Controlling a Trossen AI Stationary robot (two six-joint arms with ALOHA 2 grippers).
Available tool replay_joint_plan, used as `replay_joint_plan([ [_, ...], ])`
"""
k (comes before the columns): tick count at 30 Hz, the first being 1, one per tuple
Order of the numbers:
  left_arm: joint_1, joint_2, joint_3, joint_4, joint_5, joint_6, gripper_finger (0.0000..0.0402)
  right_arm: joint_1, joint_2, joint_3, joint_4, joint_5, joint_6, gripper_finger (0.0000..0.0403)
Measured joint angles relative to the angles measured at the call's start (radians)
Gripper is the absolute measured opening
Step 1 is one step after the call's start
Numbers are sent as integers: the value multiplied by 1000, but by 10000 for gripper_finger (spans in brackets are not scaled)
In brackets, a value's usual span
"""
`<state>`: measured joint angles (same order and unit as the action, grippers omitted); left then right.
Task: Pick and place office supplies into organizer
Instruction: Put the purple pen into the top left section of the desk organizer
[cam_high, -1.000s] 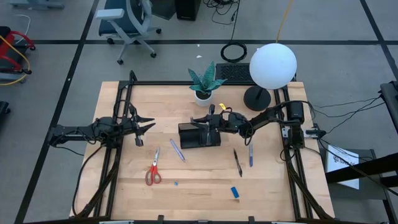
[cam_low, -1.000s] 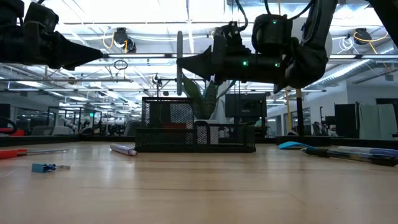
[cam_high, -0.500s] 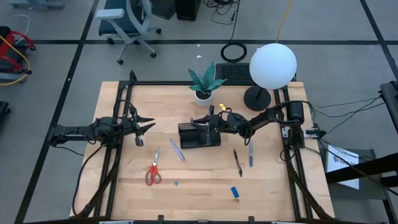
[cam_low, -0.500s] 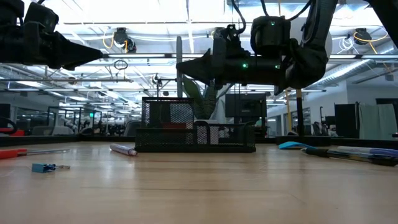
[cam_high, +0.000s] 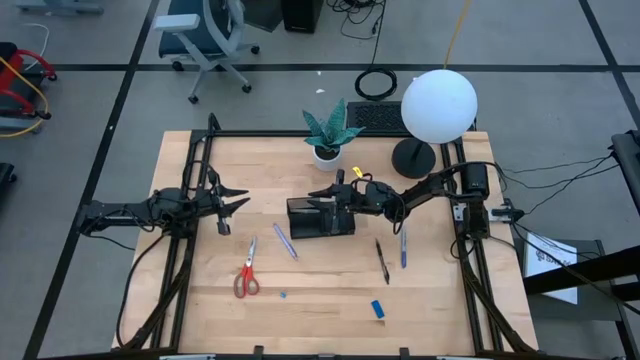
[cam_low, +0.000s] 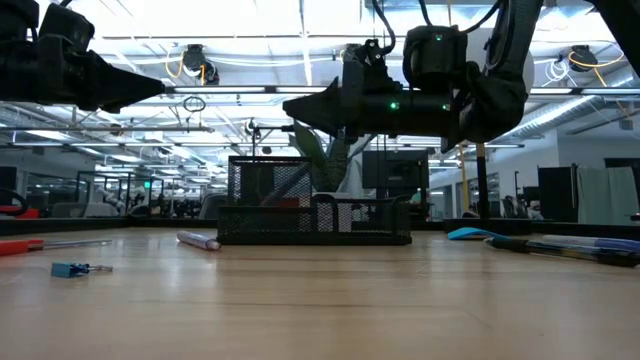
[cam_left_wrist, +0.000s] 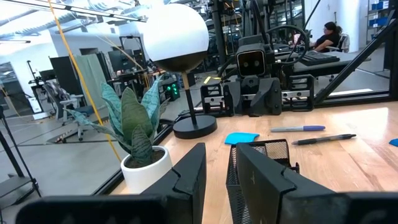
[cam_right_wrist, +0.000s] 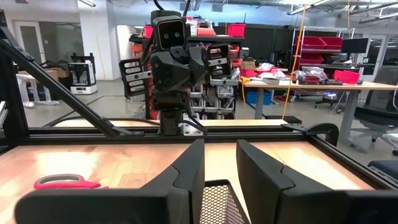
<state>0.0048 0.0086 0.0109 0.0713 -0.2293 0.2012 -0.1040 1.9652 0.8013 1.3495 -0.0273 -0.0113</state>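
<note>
Pale wooden table filled mid-frame, grey floor around it; the organizer sat at centre, the right gripper above it, fingers slightly parted, empty. Left gripper hovered mid-left, narrowly spread. Scissors lay lower left. The low and wrist views showed the organizer's mesh walls

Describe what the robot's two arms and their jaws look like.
Both arms are black and slim, built of jointed segments with dark cables alongside. The left gripper and right gripper each end in two flat, tapering black jaws. In the low view the right arm's wrist block shows small green lights. No other markings are readable.
</note>
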Motion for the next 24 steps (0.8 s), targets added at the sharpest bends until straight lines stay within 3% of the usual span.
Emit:
replay_joint_plan([
  [16,0,0,0,0,0,0,97,13,-46,0,-14,-4,25,87],
  [24,0,0,0,0,0,0,97,53,-168,0,-342,-1,-32,90],
])
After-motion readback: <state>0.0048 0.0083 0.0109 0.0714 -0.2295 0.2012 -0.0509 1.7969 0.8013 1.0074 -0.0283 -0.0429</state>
